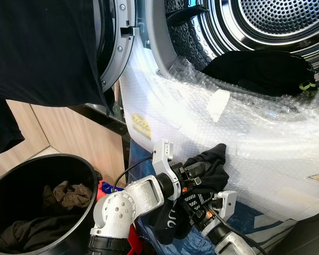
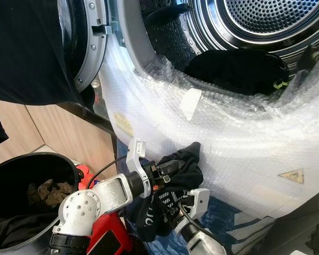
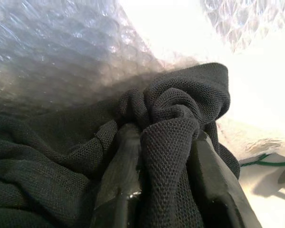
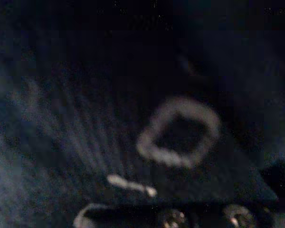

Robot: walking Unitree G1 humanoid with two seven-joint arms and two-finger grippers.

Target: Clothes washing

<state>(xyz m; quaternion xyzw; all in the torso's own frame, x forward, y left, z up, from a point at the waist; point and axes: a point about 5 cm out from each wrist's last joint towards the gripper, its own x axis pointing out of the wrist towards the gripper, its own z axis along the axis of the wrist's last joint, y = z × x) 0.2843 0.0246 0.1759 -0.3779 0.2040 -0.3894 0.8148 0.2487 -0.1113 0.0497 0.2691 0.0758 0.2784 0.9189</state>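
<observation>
— Head cameras first: what do they show?

— Left gripper [image 1: 194, 175] reaches up from the lower middle and is buried in a black garment [image 1: 210, 162] that lies bunched against the bubble wrap [image 1: 266, 138] covering the front of the washing machine [image 1: 149, 32], below the open drum [image 1: 276, 21]. The right gripper [image 1: 204, 210] sits just under it, pressed into the same cloth, which hangs down between the two arms with white lettering on it.

— Anything else around?

— More dark laundry [image 1: 255, 71] lies inside the drum mouth. The machine's door [image 1: 114, 48] stands open on the left, with a dark cloth [image 1: 42, 48] hanging in front of it. A black basket [image 1: 85, 175] sits at lower left on the floor, holding brown and dark clothes [image 1: 64, 194].

— And the left wrist camera?

— Both black fingers [image 3: 121, 180] are closed on a thick fold of the black garment, knit mesh bunched between them, bubble wrap right behind.

— The right wrist camera?

— Very dark and blurred. Dark fabric with pale printed marks [image 4: 178, 130] sits right against the lens. Whether that gripper is open or closed, I cannot tell.
</observation>
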